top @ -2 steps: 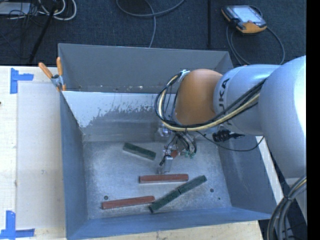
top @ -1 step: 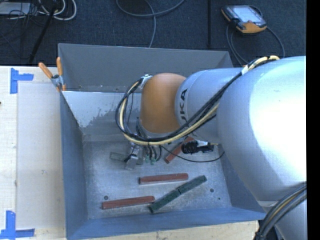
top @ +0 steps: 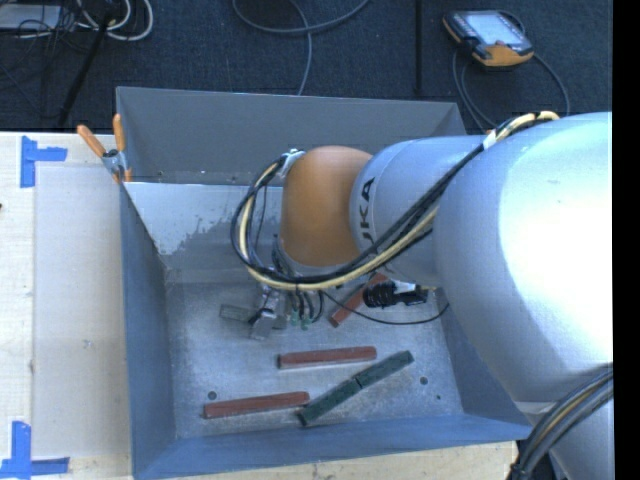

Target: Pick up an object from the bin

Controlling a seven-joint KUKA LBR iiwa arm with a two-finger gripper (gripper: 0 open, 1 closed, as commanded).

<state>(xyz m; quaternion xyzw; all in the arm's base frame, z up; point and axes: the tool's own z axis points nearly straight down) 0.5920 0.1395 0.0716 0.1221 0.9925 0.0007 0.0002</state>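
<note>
bin (top: 150,368) | brown stick (top: 255,405) flat at near left | gripper (top: 264,320) low over mid floor under orange cover (top: 315,203); I cannot tell how open it is or whether it has anything | second brown stick (top: 327,358) just nearer than gripper | green stick (top: 355,388) slanting, near right

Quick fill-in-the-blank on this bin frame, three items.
1. The slanted dark stick by the bin's lower wall is ____ in colour.
2. Between the end effector and that wall lie ____ reddish-brown sticks.
3. The cover on the arm's wrist is ____ in colour.
Missing words: green; two; orange.
</note>
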